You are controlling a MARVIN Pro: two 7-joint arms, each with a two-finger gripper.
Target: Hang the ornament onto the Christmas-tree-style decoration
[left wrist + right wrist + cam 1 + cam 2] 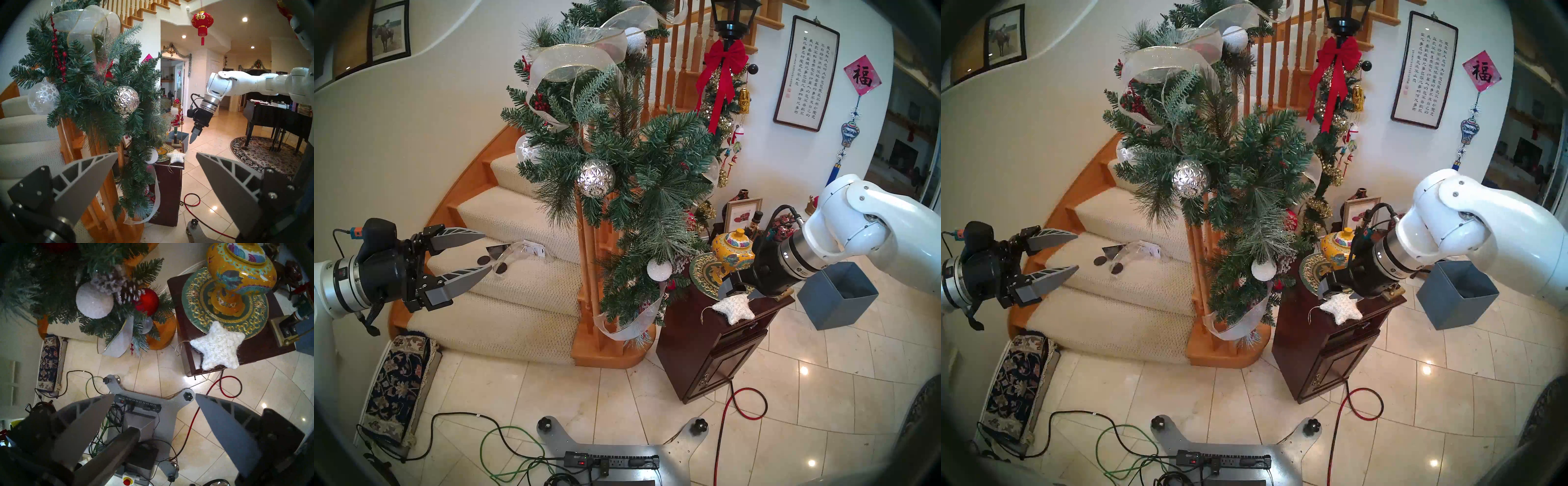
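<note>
The room was a tiled entry hall at the foot of a carpeted staircase, with a dark wooden cabinet (717, 342) beside the newel post. Above the cabinet's top, the right gripper (742, 292) pointed steeply down with its jaws spread wide and empty, apparently lined up to pick the white star ornament (734, 309) just beneath its fingertips. The star lay flat at the top's front edge, its thin gold string loop (182, 347) trailing over the left edge, probably left free for hooking. Behind it, toward the back of the top, a yellow lidded jar (734, 253) stood on a green plate (192, 299); its contents were hidden. A grey open box (838, 300) sat right of the cabinet, nothing visible inside. The left gripper (478, 253) hung level, jaws wide, empty, facing the green garland (639, 169) on the banister, seemingly waiting.
</note>
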